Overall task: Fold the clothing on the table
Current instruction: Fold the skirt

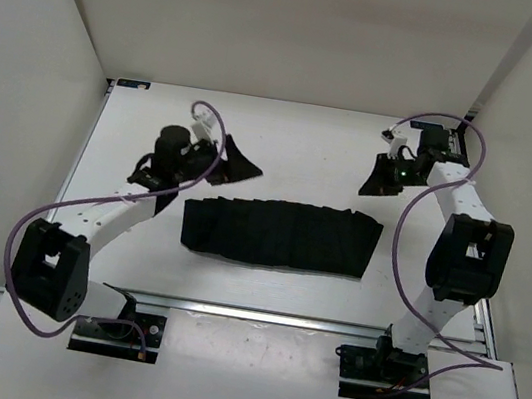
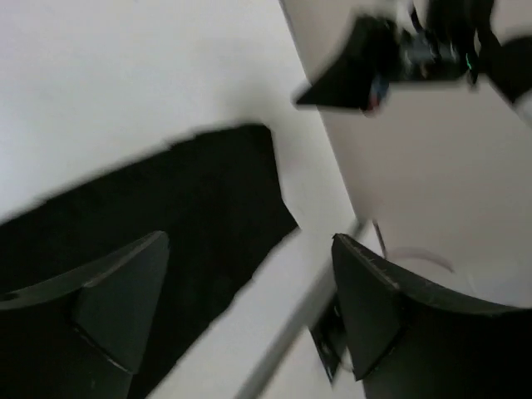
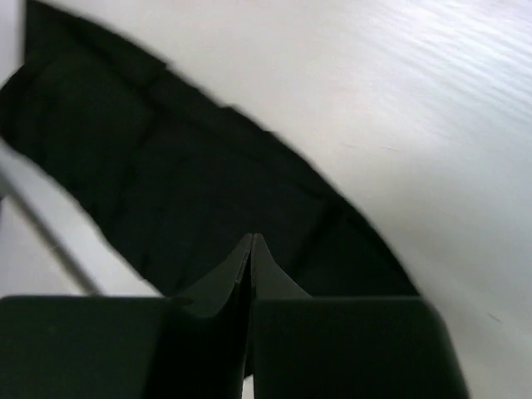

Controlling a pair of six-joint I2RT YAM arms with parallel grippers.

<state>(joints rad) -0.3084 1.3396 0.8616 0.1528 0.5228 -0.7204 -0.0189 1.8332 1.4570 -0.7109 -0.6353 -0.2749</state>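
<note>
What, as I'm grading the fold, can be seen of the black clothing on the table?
The clothing is plain black, soft-looking fabric with pleat-like ridges running across its short way. It lies flat as one long band across the middle of the white table, its right end broader and its left end narrower and uneven. Only the tabletop touches it. The open left tool and the shut right tool hang beyond its far edge, apparently clear of it.

Top camera looks down; blurred wrist views apparently share clothing [image 1: 281, 232].
</note>
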